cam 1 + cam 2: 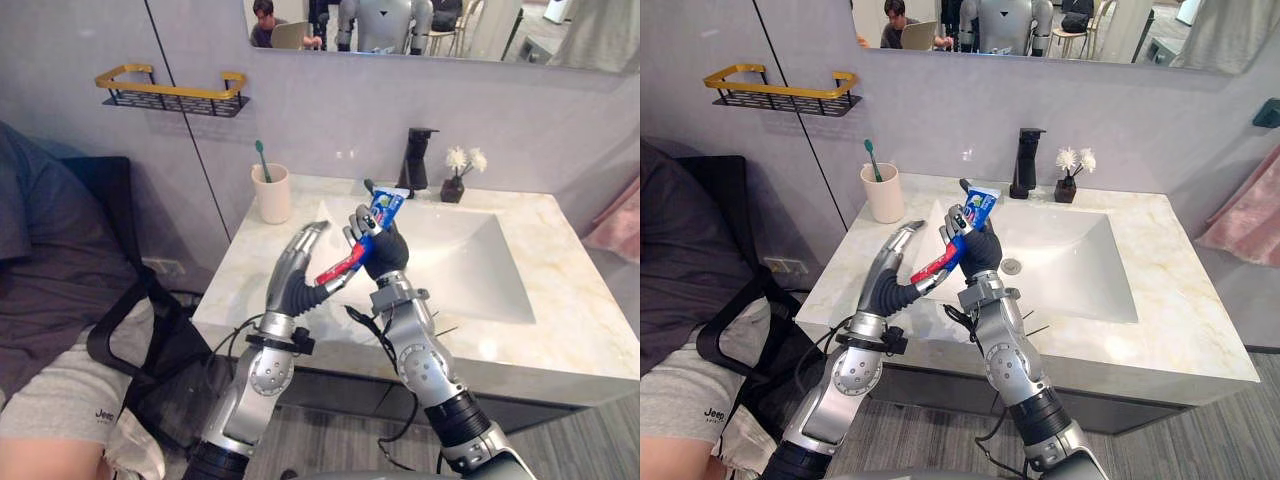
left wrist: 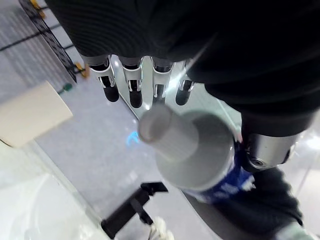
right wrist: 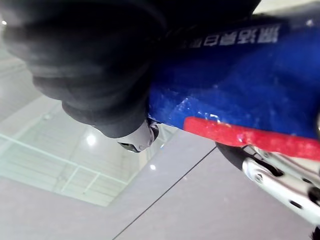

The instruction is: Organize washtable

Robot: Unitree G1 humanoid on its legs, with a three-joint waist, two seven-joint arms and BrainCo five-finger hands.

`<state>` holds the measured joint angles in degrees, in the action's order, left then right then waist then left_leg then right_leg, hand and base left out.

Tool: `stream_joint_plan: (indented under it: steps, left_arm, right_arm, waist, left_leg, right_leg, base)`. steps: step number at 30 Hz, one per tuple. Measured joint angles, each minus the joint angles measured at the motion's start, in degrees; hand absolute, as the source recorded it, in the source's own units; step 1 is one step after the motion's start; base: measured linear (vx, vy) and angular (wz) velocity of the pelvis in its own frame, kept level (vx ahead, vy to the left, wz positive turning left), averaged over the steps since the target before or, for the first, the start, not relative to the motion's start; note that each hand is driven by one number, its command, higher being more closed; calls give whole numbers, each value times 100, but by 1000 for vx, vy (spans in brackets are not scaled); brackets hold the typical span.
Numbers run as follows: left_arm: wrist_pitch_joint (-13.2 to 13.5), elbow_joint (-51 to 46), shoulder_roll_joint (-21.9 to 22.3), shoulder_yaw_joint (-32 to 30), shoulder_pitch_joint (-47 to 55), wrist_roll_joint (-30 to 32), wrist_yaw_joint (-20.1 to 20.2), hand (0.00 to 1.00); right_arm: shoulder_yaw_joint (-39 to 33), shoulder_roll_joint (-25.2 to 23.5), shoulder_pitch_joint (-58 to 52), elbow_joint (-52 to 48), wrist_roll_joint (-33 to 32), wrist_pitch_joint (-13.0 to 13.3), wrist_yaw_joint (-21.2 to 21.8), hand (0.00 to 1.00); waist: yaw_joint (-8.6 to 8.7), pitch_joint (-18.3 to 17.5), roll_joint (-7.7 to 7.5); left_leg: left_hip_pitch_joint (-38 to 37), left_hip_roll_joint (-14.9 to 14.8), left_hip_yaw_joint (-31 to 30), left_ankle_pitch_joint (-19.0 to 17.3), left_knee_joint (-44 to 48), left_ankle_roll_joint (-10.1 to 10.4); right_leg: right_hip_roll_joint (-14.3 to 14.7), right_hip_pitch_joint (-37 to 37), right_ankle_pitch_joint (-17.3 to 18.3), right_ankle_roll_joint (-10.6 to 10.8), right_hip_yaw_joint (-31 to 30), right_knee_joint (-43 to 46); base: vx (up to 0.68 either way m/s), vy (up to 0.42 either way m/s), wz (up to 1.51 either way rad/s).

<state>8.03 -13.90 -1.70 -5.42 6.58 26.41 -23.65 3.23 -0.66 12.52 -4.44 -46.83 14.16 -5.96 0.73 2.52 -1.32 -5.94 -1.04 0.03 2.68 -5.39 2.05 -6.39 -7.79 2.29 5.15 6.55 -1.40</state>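
1. We see the toothpaste tube (image 1: 386, 208) only at its two ends; the curled fingers of the right hand (image 1: 385, 255) cover its middle.
2. In the left wrist view its near end is a blur to us, and the right wrist view cuts the tube off at the picture's edge.
3. The cup (image 1: 271, 193) hides the lower handle of the toothbrush (image 1: 261, 160) from us.
4. We lose the surface (image 1: 580, 340) at the right edge, the mirror (image 1: 450, 30) at the top and the person (image 1: 50, 400) at the left.

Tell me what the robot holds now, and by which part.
The right hand grips a toothpaste tube around its middle. The left hand is open near the cap end, holding nothing.
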Motion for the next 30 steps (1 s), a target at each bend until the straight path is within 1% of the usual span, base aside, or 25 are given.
stream_joint_plan:
  steps: [1, 2, 4, 5, 7, 9, 11, 13, 14, 16, 17, 18, 20, 22, 23, 24, 25, 27, 28, 29, 30]
  left_arm:
    - [-36, -8, -9, -326, 89, -125, -117, 0]
    - [-75, -10, -44, -769, 349, -313, -285, 0]
    - [-81, -12, -51, -1018, 752, -607, -372, 0]
    - [-81, -12, 56, -1067, 897, -768, -392, 0]
    - [-75, -9, 302, -1114, 1030, -1070, -371, 0]
    - [-63, 7, 459, -1144, 1123, -1264, -288, 0]
    - [-2, 217, 540, -1341, 1241, -1468, -201, 0]
    - [0, 838, 553, -1698, 1333, -1687, -55, 0]
    - [-8, 1030, 560, -1790, 1367, -1742, -12, 0]
    - [-63, 1821, 599, -1949, 1545, -1964, 137, 0]
    - [-90, 2036, 601, -1951, 1570, -1990, 187, 0]
    - [-152, 2446, 612, -1953, 1610, -2096, 347, 0]
    - [-235, 2999, 651, -1950, 1708, -2143, 546, 0]
    - [-261, 3186, 666, -1949, 1743, -2143, 655, 0]
    - [-272, 3324, 669, -1933, 1771, -2143, 763, 0]
    - [-270, 3446, 666, -1904, 1773, -2142, 875, 0]
    - [-270, 3506, 666, -1887, 1776, -2142, 890, 0]
    - [-269, 3789, 648, -1769, 1743, -2148, 1056, 0]
    - [-265, 3938, 589, -1630, 1726, -2151, 1122, 0]
    - [-266, 4036, 533, -1501, 1709, -2151, 1156, 0]
    - [-267, 4171, 441, -1286, 1688, -2150, 1249, 0]
  right_arm:
    - [-232, 2, -19, -63, 79, 90, -73, 100]
    - [-683, 43, -64, -206, 243, 274, -202, 100]
    - [-1074, 199, -104, -391, 483, 470, -361, 100]
    - [-1184, 229, -105, -477, 607, 534, -411, 100]
    - [-1243, 162, -112, -667, 910, 558, -464, 100]
    - [-1305, 161, -130, -762, 1146, 556, -542, 100]
    - [-1454, 147, -130, -806, 1391, 556, -628, 100]
    - [-1700, 92, -130, -807, 1573, 552, -714, 100]
    - [-1740, 92, -130, -807, 1604, 552, -768, 100]
    - [-1964, 95, -130, -812, 1780, 548, -864, 100]
    - [-2048, 97, -130, -812, 1824, 548, -889, 100]
    - [-2189, 101, -129, -812, 1872, 542, -917, 100]
    - [-2271, 111, -126, -812, 2052, 530, -944, 100]
    - [-2275, 123, -102, -812, 2123, 519, -970, 100]
    - [-2293, 156, -57, -809, 2246, 494, -1024, 100]
    - [-2305, 246, 26, -779, 2302, 444, -1049, 100]
    - [-2295, 297, 119, -724, 2322, 426, -1050, 100]
    - [-2289, 615, 777, -363, 2470, 357, -1060, 100]
    - [-2286, 789, 1029, -200, 2507, 321, -1069, 100]
    - [-2279, 930, 1187, -82, 2523, 315, -1071, 100]
    - [-2262, 1200, 1490, 153, 2577, 294, -1099, 100]
  waist:
    - [-11, 4, 7]
    - [-23, 14, 22]
    - [-33, 26, 41]
    - [-57, 26, 40]
    - [-86, 27, 41]
    - [-146, 29, 44]
    - [-165, 28, 44]
    - [-191, 28, 45]
    - [-200, 28, 45]
    - [-243, 27, 41]
    - [-268, 27, 42]
    - [-318, 27, 40]
    - [-333, 30, 27]
    - [-363, 31, 22]
    - [-443, 38, 15]
    - [-486, 53, -6]
    - [-486, 55, -13]
    - [-495, 91, -38]
    - [-529, 95, -45]
    - [-578, 104, -55]
    - [-657, 146, -84]
  left_leg:
    - [1, 2, 0, 4, 0, -5]
    - [5, 2, -15, 4, 0, -5]
    - [13, 26, -36, 2, -3, -5]
    - [25, 31, -45, 2, -5, -5]
    - [38, 24, -74, 2, -10, -4]
    - [48, 19, -126, 2, -23, -4]
    - [95, 22, -168, 3, -44, -3]
    - [138, 31, -252, 8, -44, 2]
    - [142, 33, -265, 9, -44, 2]
    - [170, 55, -318, 9, -45, 1]
    - [181, 62, -325, 10, -45, 1]
    - [202, 77, -364, 11, -45, 2]
    - [260, 113, -469, 31, -46, -1]
    - [302, 123, -491, 38, -46, -2]
    - [350, 128, -523, 49, -46, 0]
    - [384, 133, -550, 62, -46, 1]
    - [405, 138, -582, 70, -46, 1]
    - [548, 148, -671, 122, -45, 2]
    - [608, 144, -710, 139, -31, 1]
    - [636, 142, -738, 148, -18, 3]
    - [667, 141, -782, 186, -11, -22]
  right_leg:
    - [-7, -2, 7, 3, 13, 0]
    - [-29, -2, 23, 17, 40, -1]
    - [-62, -4, 29, 26, 75, -14]
    - [-68, -3, 29, 27, 86, -27]
    - [-63, -6, 29, 26, 109, -37]
    - [-60, -10, 33, 21, 134, -41]
    - [-65, -15, 38, 21, 232, -51]
    - [-67, -15, 38, 22, 303, -63]
    - [-67, -16, 39, 23, 311, -65]
    - [-80, -29, 47, 35, 372, -69]
    - [-86, -36, 49, 38, 395, -70]
    - [-97, -48, 55, 46, 434, -71]
    - [-136, -17, 74, 64, 551, -68]
    - [-152, 6, 76, 66, 579, -68]
    - [-161, 18, 75, 67, 597, -66]
    - [-169, 33, 75, 67, 632, -66]
    - [-172, 39, 75, 67, 665, -66]
    - [-173, 135, 73, 68, 752, -60]
    - [-153, 180, 69, 65, 771, -57]
    - [-153, 207, 66, 62, 779, -56]
    - [-152, 213, 63, 59, 820, -56]
  base:
    - [20, -10, 13]
    - [5, -13, 9]
    - [8, -8, 8]
    - [-3, -8, 5]
    - [-13, -15, 4]
    - [-24, -24, 7]
    - [-39, -30, 21]
    - [-25, -25, 20]
    - [-14, -21, 9]
    - [-7, -19, 11]
    - [-2, -11, 17]
    - [-8, -9, 19]
    - [-32, -11, 26]
    - [-29, -2, 13]
    - [-18, -8, 11]
    - [-15, -13, 14]
    - [-31, -19, 21]
    - [-39, -22, 22]
    - [-30, -21, 13]
    - [-13, -18, 14]
    - [-2, -19, 25]
